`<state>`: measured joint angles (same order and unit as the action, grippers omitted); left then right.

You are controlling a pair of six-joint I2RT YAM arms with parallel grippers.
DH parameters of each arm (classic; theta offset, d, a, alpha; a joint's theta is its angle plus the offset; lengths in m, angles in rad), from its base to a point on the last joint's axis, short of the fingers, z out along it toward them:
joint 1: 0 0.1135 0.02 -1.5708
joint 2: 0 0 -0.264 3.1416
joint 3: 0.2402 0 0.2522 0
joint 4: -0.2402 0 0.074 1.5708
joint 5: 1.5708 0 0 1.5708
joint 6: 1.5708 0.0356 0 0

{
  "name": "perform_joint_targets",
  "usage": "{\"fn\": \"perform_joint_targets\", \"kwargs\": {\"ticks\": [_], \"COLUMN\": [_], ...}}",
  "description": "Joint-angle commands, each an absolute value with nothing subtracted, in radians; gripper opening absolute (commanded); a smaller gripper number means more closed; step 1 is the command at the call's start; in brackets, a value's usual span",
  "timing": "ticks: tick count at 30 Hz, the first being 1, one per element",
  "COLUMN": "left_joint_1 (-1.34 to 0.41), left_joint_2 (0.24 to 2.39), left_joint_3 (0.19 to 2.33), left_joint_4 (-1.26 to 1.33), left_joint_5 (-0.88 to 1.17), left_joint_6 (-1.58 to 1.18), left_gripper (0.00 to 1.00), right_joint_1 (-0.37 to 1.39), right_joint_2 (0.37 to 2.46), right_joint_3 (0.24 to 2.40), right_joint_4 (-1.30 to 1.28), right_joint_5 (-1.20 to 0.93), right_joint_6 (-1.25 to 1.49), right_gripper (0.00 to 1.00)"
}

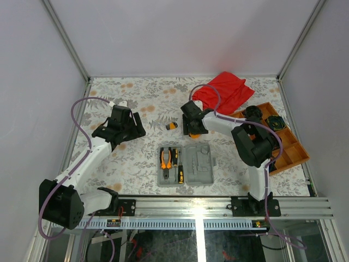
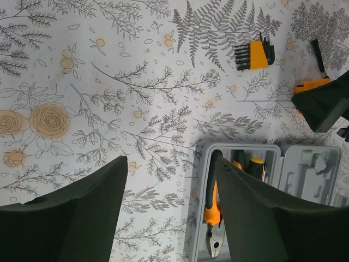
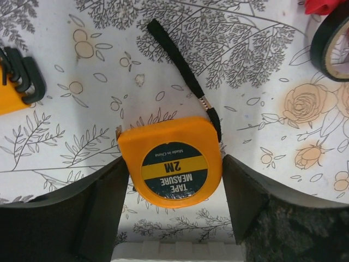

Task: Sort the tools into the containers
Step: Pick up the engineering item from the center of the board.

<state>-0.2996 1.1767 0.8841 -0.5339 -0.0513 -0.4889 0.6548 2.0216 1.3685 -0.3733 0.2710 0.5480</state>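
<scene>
Fingers [image 3: 98, 207] of matte black on the right gripper [image 3: 174, 161] are held apart, bracketing one rounded orange plastic tape measure [image 3: 173, 174] that is laid flat on the floral cloth [image 3: 262, 98]; no clamping is seen. One black woven strap [image 3: 182, 71] is attached to it. One orange hex-key holder [image 3: 13, 82] and one glossy black tape roll [image 3: 332, 46] are seen nearby. The left gripper [image 2: 170, 161] is seen spread and empty near two grey moulded trays [image 1: 203, 169], one filled with orange-handled pliers [image 1: 166, 158].
</scene>
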Motion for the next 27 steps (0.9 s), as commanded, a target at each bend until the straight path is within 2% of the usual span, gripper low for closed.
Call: {"fn": "perform_joint_targets", "kwargs": {"ticks": [1, 11, 17, 22, 27], "left_joint_1": [-0.290, -0.290, -0.290, -0.290, -0.290], "left_joint_2": [1.164, 1.154, 1.173, 1.170, 1.143], "left_joint_3": [0.877, 0.874, 0.882, 0.883, 0.874], "left_joint_4": [-0.483, -0.491, -0.493, -0.476, -0.460], "left_joint_5": [-0.040, -0.048, -0.044, -0.031, -0.032], "left_joint_6": [-0.482, -0.482, -0.469, -0.458, -0.453], "left_gripper": [0.64, 0.64, 0.64, 0.64, 0.64], "right_joint_1": [0.646, 0.644, 0.644, 0.644, 0.644], "right_joint_2": [2.046, 1.964, 1.825, 1.692, 1.547], "right_joint_3": [1.373, 1.338, 1.257, 1.167, 1.045], "right_joint_4": [-0.384, -0.380, -0.334, -0.303, -0.252], "right_joint_5": [0.273, 0.326, 0.311, 0.298, 0.234], "right_joint_6": [0.545, 0.486, 0.415, 0.383, 0.435], "right_gripper": [0.72, 0.51, 0.45, 0.31, 0.26]}}
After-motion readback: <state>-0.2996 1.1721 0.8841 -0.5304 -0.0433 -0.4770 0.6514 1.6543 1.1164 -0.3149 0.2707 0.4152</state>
